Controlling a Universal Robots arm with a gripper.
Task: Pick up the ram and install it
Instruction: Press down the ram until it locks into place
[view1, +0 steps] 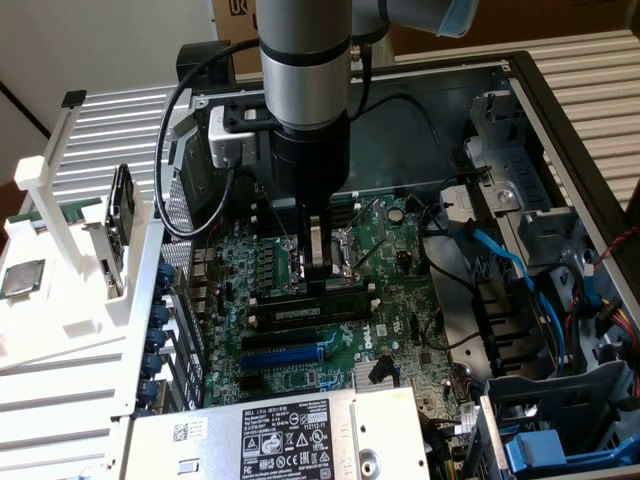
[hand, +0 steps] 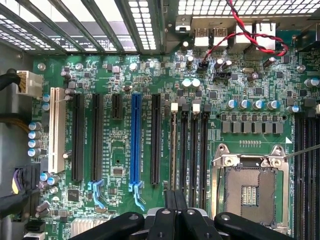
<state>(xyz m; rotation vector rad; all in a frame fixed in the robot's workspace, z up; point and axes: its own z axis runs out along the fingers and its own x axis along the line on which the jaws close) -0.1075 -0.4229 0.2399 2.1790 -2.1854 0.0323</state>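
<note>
Pincer (view1: 320, 268): jaws shut together with nothing between them, pointing straight down at the memory slots of the motherboard (view1: 380, 330). In the wrist view the closed tips (hand: 175, 199) hang over the end of the slot row.

Ram (view1: 305, 312): long dark stick with a pale label, standing on edge in a black slot just beside the tips, on the side towards the blue slot (view1: 290, 352). The wrist view shows it edge-on (hand: 173, 150), in the outermost of the four slots. Whether the tips touch its top edge, I cannot tell. Whether it is fully seated is also unclear.

Handling, judged: light, thin and stiff along its length. Fragile at the chips and contact edge. Best held by the two flat faces near the middle, or pressed evenly on the bare top edge. A skewed push would likely bind it in the slot.

Socket (hand: 250, 187): open and empty, next to the memory slots.

Case (view1: 560, 120): open, cables at the exterior view's right.

Stand (view1: 60, 250): white, outside the case at the exterior view's left.
</note>
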